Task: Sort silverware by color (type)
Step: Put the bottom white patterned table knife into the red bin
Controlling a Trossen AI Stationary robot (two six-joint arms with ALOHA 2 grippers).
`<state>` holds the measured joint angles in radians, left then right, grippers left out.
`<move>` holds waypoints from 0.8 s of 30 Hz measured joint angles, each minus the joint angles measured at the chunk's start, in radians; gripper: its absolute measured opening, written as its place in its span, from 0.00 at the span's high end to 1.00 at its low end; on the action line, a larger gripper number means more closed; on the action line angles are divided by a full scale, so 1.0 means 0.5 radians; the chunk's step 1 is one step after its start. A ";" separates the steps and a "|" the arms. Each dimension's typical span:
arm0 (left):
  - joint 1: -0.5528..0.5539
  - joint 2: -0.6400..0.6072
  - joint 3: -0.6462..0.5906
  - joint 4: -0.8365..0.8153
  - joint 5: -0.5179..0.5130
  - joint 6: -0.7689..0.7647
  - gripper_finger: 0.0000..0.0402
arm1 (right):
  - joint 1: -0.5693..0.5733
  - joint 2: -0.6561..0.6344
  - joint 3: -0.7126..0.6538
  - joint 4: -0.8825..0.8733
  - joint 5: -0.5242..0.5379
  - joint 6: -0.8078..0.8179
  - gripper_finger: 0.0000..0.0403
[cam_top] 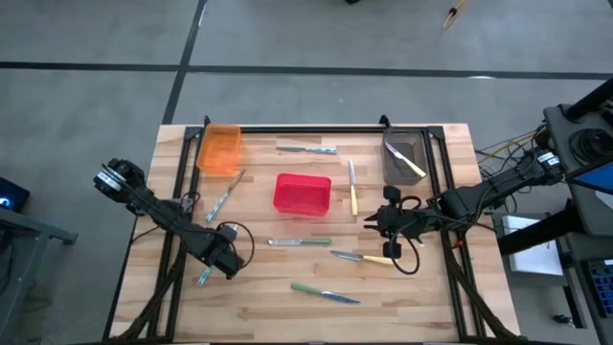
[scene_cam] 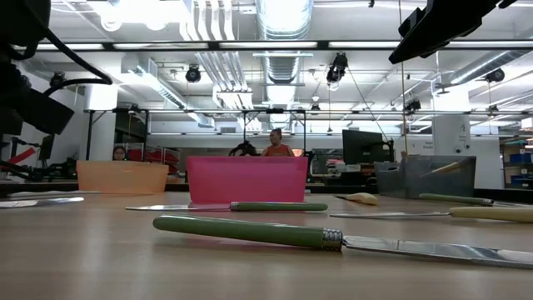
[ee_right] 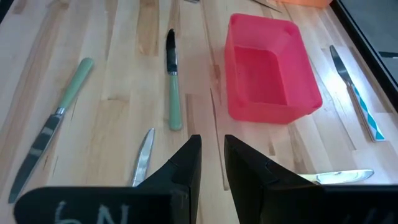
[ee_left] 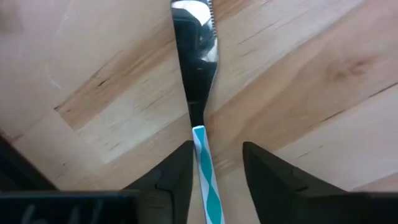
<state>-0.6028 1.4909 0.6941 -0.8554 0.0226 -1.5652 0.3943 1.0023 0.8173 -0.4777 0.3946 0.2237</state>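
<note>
My left gripper (ee_left: 216, 168) is low over the table's near left part and is open. Its fingers stand on either side of the blue-and-white striped handle (ee_left: 206, 177) of a knife (cam_top: 204, 277) that lies flat on the wood, blade (ee_left: 195, 56) pointing away. My right gripper (ee_right: 212, 163) hovers right of the red bin (cam_top: 303, 194), fingers a narrow gap apart with nothing between them. A yellow-handled knife (cam_top: 364, 257) lies just near of it. Other utensils lie flat: green ones (cam_top: 299, 241) (cam_top: 326, 293), yellow (cam_top: 352, 187), blue (cam_top: 306, 149) (cam_top: 222, 198). My left gripper comes from above with its fingers along the knife, straddling the striped handle just behind the blade. The handle lies close against one finger (ee_left: 180, 171); whether they touch I cannot tell. The knife rests on the table.
An orange bin (cam_top: 219, 149) stands at the far left. A grey bin (cam_top: 402, 153) at the far right holds a yellow-handled utensil (cam_top: 410, 163). A black frame runs along the table's far edge and sides. Bare wood lies near the front edge.
</note>
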 joint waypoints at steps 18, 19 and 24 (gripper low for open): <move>-0.054 0.001 0.051 0.012 -0.077 -0.121 0.99 | 0.000 0.000 0.000 -0.001 0.000 -0.003 0.85; -0.056 -0.006 0.069 0.014 -0.101 -0.120 0.99 | 0.000 0.000 0.000 -0.001 0.000 -0.011 0.85; -0.059 -0.029 0.168 -0.033 -0.180 -0.105 1.00 | 0.000 0.000 0.000 -0.002 0.000 -0.014 0.85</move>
<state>-0.6323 1.4765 0.7780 -0.8721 -0.0675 -1.6177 0.3941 1.0023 0.8171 -0.4789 0.3946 0.2165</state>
